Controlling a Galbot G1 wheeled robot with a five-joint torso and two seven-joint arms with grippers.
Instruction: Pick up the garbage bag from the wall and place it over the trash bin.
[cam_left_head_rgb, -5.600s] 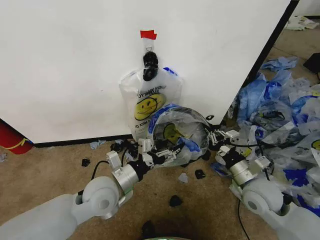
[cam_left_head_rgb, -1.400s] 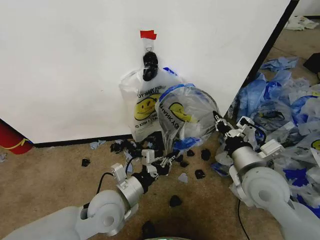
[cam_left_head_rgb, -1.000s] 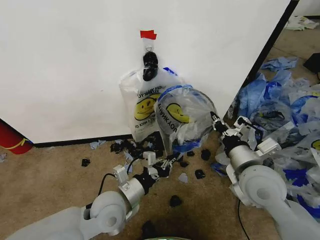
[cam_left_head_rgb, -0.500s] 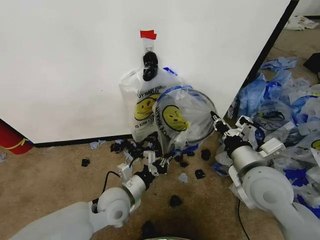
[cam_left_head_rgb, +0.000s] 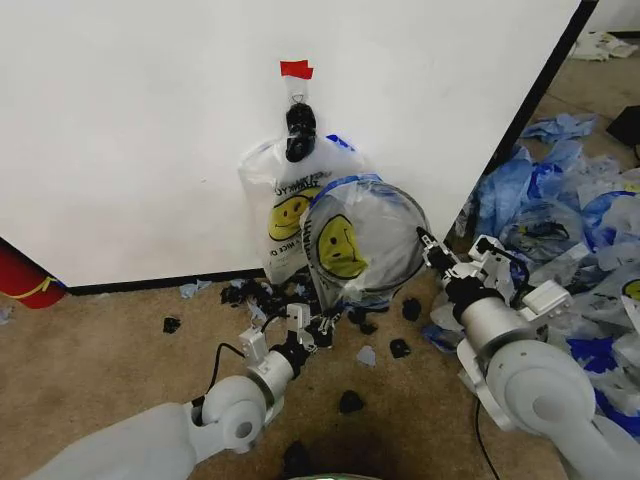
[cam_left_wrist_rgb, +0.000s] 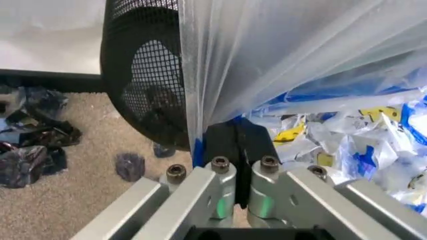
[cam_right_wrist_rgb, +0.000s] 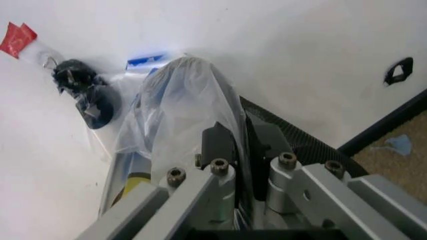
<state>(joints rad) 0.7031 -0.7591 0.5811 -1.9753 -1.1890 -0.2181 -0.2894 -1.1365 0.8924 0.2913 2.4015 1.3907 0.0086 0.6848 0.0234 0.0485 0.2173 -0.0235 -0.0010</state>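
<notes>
Between the two grippers, the garbage bag (cam_left_head_rgb: 352, 243) is stretched wide, its yellow smiley face turned sideways and the trash bin's rim showing through the film as a ring. Low at the bag's near edge, the left gripper (cam_left_head_rgb: 318, 327) has its fingers (cam_left_wrist_rgb: 235, 145) pressed together on a fold of the clear plastic, as the left wrist view shows. Just beyond that gripper stands the trash bin (cam_left_wrist_rgb: 143, 90), a black mesh bin with the bag's film (cam_left_wrist_rgb: 280, 55) draped against its wall; from the head view most of the bin is hidden behind the bag. On the bag's other side, the right gripper (cam_left_head_rgb: 432, 252) pinches the film between narrow jaws, with the bag (cam_right_wrist_rgb: 187, 110) bulging ahead of its fingers (cam_right_wrist_rgb: 217, 142) and the bin's dark mesh rim (cam_right_wrist_rgb: 300, 142) partly covered beside them. Farther out, on the white wall (cam_left_head_rgb: 140, 130), another smiley bag (cam_left_head_rgb: 280, 195) hangs from a black clip (cam_left_head_rgb: 299, 130) under red tape (cam_left_head_rgb: 296, 69). Black scraps (cam_left_head_rgb: 350, 402) lie on the carpet, and a heap of blue-and-clear bags (cam_left_head_rgb: 570, 220) spreads beyond the right gripper.
</notes>
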